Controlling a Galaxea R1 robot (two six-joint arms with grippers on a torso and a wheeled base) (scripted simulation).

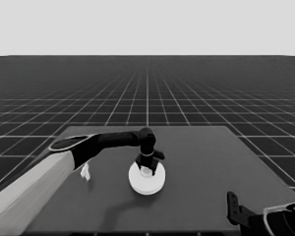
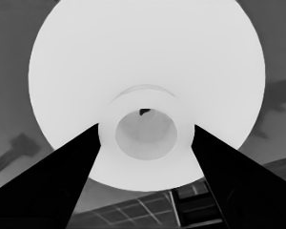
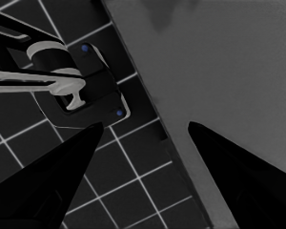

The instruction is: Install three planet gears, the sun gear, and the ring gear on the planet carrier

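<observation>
Gears hidden beneath larger round part (image 1: 146, 180) at surface (image 1: 201, 167) centre. Left hand (image 1: 146, 166) directly above it, fingers (image 2: 62, 181) spread beside its raised hub, grip uncertain. Thin white piece (image 1: 85, 172) lies leftward. Right hand (image 3: 143, 143) parked, spread wide, holding nothing.

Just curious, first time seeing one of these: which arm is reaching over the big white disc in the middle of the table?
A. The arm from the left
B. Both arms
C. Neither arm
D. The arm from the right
A: the left gripper hangs right over the white disc at mid-table, its fingers either side of the disc's raised hub, while the right gripper waits at the table's near right corner.
</observation>
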